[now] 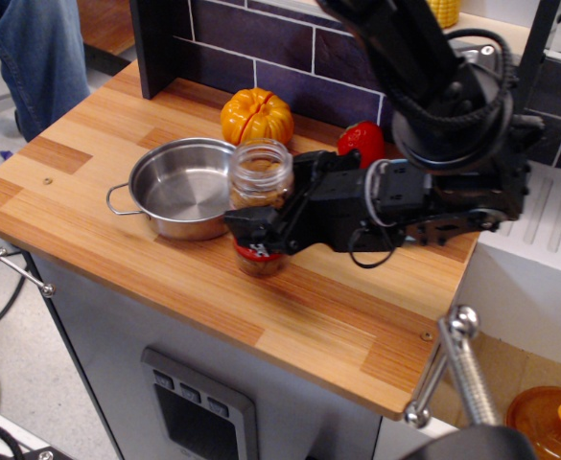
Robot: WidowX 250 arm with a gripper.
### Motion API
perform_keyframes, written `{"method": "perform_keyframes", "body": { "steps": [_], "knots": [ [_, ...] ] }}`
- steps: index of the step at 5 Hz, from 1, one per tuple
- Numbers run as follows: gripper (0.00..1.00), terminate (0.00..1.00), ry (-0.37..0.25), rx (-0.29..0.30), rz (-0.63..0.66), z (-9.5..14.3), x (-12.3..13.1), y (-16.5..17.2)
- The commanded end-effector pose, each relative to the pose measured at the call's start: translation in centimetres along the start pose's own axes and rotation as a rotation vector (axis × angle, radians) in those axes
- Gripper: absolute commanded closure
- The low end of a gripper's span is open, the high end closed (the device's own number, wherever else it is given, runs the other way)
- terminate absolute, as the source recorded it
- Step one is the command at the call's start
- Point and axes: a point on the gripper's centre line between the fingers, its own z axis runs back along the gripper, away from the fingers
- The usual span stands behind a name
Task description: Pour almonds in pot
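A clear plastic jar (259, 182) with a red label holds brown almonds (261, 198) and has no lid. It is upright and held right at the pot's right rim. The shiny steel pot (191, 185) with wire loop handles stands empty on the wooden counter. My black gripper (258, 233) reaches in from the right and is shut around the jar's lower half, covering most of the red label.
An orange pumpkin (256, 117) stands behind the pot by the purple tiled wall. A red pepper-like object (362, 140) sits behind my arm. A person's jeans (35, 48) show at the far left. A metal bar (457, 369) is at the lower right.
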Motion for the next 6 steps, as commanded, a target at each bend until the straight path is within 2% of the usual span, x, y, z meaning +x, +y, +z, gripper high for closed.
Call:
{"method": "perform_keyframes", "body": {
  "steps": [1,2,3,4,5,6],
  "knots": [
    [1.00,0.00,-0.315,0.057,0.060,1.4,-4.6,-0.3],
    [1.00,0.00,-0.491,0.065,0.063,2.2,-5.9,-0.4],
    [1.00,0.00,-0.667,0.058,0.073,2.0,-6.5,-0.1],
    [1.00,0.00,-0.823,0.021,0.059,2.2,-7.6,0.3],
    [1.00,0.00,-0.930,0.000,-0.018,2.4,-7.8,0.6],
    [1.00,0.00,-1.081,-0.050,-0.104,2.5,-8.8,0.8]
  ]
}}
